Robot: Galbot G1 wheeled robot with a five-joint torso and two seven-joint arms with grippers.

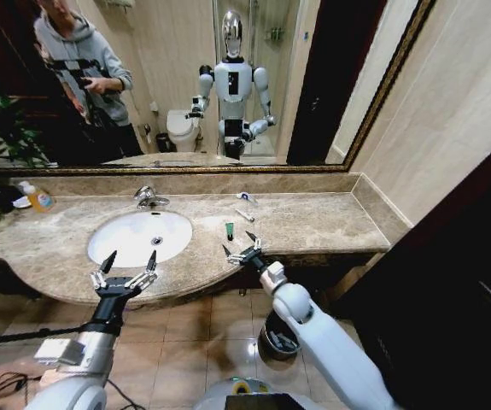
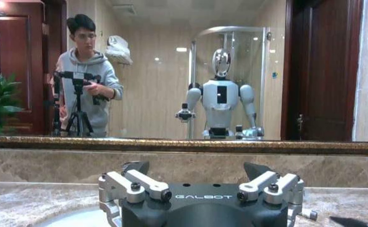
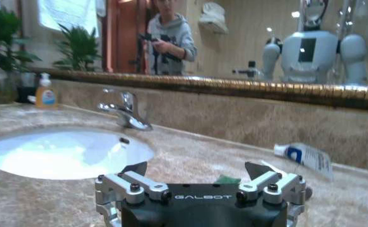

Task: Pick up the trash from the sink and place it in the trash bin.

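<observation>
the left gripper (image 1: 130, 260) is being held above the front rim of the sink (image 1: 100, 256), fingers spread apart and empty. the right gripper (image 1: 238, 242) is being held over the counter (image 1: 330, 224) just right of the basin, fingers also apart, near a green tube (image 1: 228, 229). farther back, a white tube (image 1: 247, 198) and a thin stick (image 1: 244, 215) are lying on the counter. the bin (image 1: 277, 339) is standing on the floor below.
</observation>
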